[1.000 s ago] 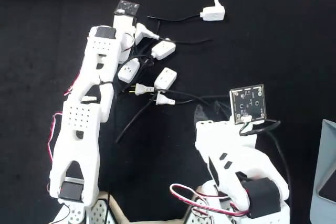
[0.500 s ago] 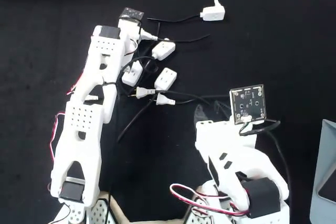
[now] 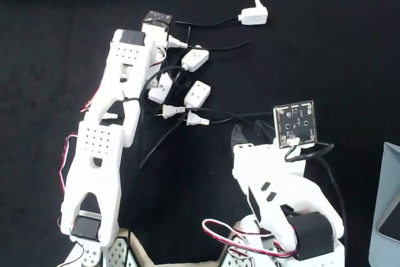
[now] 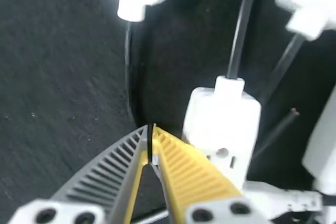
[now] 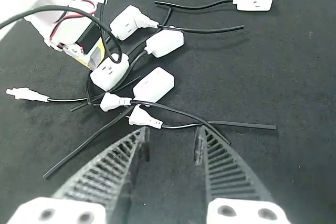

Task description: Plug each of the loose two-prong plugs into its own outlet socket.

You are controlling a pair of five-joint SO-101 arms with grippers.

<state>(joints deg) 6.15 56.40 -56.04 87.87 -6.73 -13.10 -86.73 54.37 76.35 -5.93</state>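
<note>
Left tool: fingers closed tip to tip, just beside a white outlet socket in the middle of the cluster. A thin dark line sits between the tips; cannot tell whether a cord is pinched there. It holds no plug. Right tool: fingers apart, empty, over bare cloth near the cluster.

Plug A and plug B lie unplugged side by side on the robot's side of the sockets, with their cords crossing. A third plug lies apart, close to the left arm. A lone socket sits well apart, toward the table's far edge.

Judgement: step in hand is shifting and turning a socket with the closed left tool.
- Open the left tool and grip the plug by its body, prongs left free.
- Square the prongs to the slots before pushing.
- The socket will likely slide on cloth, so brace it with the right tool.
- Tangled cords may drag neighbouring sockets.

Table: black cloth throughout. A grey boxy object stands at its right edge.
</note>
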